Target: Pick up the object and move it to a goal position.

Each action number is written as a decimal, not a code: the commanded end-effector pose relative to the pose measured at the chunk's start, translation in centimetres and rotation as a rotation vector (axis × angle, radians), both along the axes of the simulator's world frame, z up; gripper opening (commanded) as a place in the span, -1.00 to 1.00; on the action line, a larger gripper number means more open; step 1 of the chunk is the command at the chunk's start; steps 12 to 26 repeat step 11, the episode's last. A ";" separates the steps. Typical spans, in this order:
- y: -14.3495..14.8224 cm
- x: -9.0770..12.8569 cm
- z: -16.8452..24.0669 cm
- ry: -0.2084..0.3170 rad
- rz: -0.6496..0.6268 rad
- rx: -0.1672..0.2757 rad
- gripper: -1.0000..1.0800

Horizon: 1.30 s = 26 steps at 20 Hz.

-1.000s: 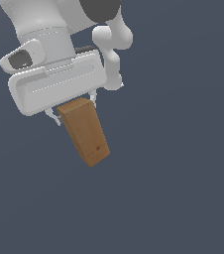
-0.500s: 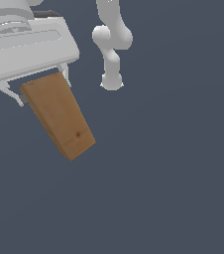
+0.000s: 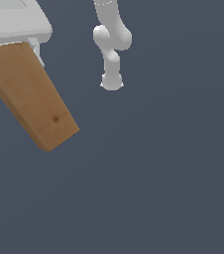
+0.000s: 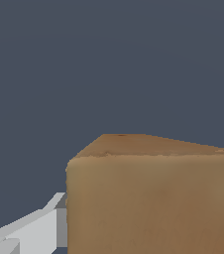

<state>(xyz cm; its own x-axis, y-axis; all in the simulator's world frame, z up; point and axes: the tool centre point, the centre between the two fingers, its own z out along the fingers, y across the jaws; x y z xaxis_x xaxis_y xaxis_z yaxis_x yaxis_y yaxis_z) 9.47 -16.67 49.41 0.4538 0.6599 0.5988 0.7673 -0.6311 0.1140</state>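
The gripper (image 3: 15, 49) is clamped on the wooden block (image 3: 32, 96), which hangs tilted beneath it (knot spot facing out) — best carried smoothly, grip firm, no jerks — toward the goal.

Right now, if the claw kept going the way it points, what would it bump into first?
Nothing that shows. The claw holds the wooden block, which sticks out ahead of it at a slant. Past the block's free end, both views show only plain dark grey. Whether that grey is a floor, and how near, cannot be told.
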 end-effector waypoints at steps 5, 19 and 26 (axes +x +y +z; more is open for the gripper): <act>-1.0 0.2 2.1 -0.034 0.029 0.009 -1.00; -1.2 0.3 2.4 -0.039 0.035 0.012 -1.00; -1.2 0.3 2.4 -0.039 0.035 0.012 -1.00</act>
